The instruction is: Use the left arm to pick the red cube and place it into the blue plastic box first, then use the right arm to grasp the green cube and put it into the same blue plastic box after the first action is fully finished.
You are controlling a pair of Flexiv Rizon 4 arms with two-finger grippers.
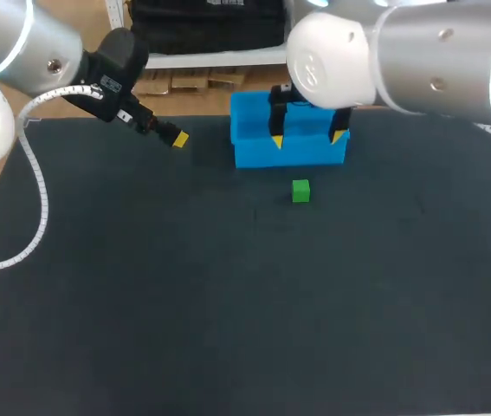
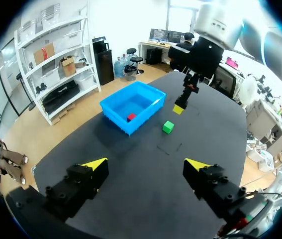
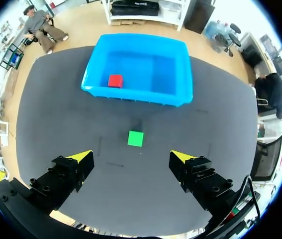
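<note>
Over the dark worktop [image 1: 228, 303], the right claw [image 3: 131, 156] hung open and empty, the green cube [image 3: 135, 138] ahead of it on the worktop and the blue plastic box [image 3: 131, 94] just beyond. Its arm hid part of the box from the head camera; only the wrist views showed the red cube [image 3: 115, 80] lying inside. The left claw [image 2: 145, 164], open too, hung well apart, one yellow tip visible from above.

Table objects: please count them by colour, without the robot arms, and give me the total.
Red: 1, the red cube, lying inside the box
Green: 1, the green cube, on the table in front of the box
Blue: 1, the blue box
Total: 3
</note>
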